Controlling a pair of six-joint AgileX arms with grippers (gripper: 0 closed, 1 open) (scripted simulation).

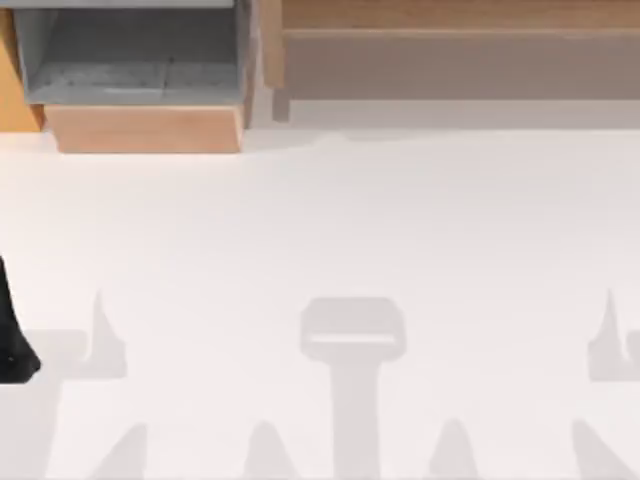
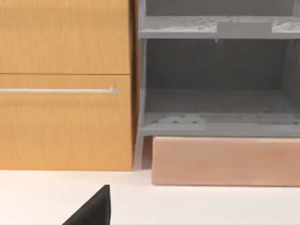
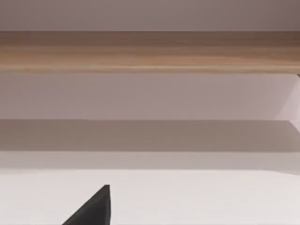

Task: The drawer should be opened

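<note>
While our left arm [image 1: 12, 340] sits parked at the table's [image 1: 330, 230] left edge, we cannot tell its gripper's opening; the drawer [image 1: 145, 128] stands shut at the far left, an open grey shelf beside it.

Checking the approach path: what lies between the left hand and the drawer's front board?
Bare white table, nothing else. In the top view the left hand sits at the left edge, well short of the drawer, which is still shut.
</note>
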